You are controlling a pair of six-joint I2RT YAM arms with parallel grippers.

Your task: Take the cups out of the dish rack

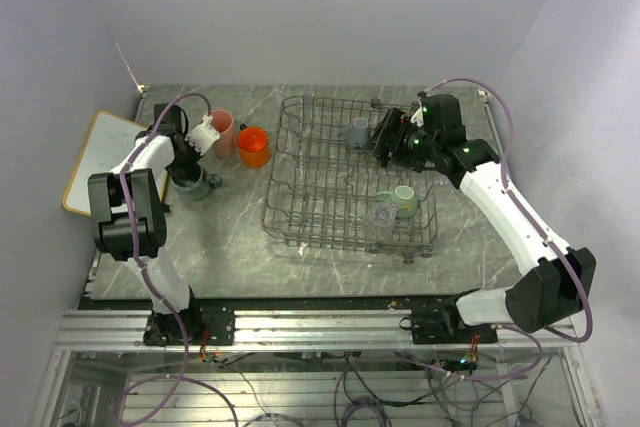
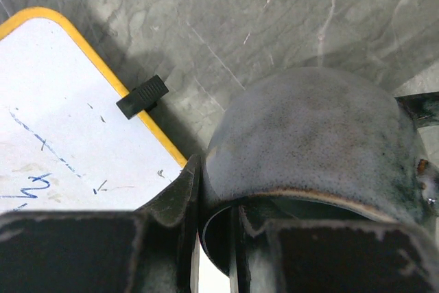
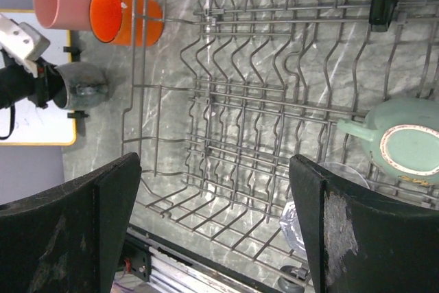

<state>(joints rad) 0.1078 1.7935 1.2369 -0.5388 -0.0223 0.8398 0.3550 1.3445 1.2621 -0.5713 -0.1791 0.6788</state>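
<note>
Gripping grey mug point(image 2: 309, 135) by rim with left tool point(image 2: 206, 204) near surface's left edge, beside pink tumbler point(image 1: 222, 132), orange mug point(image 1: 253, 145); likely set-down among unloaded cups. Hovering right tool point(image 3: 214, 169), spread wide, over rack point(image 1: 275, 182) toward far right corner, probably for second grey mug point(image 1: 358, 131).

The desk point(image 1: 230, 247) has a grey stone-look top veined with pale lines; plain walls point(image 1: 300, 7) of a pale lilac-white close it in behind the far edge and along both sides; the light is soft and even, with only faint shadows on the top; a whiteboard point(image 1: 100, 147) in a yellowish frame lies askew over the left edge, bearing faint blue pen marks, a small black clip point(image 2: 142, 97) on its frame; a ribbed aluminium rail point(image 1: 320, 325) runs along the near edge; below it a clear panel point(image 1: 100, 397) shows loose cables point(image 1: 350, 387).
</note>
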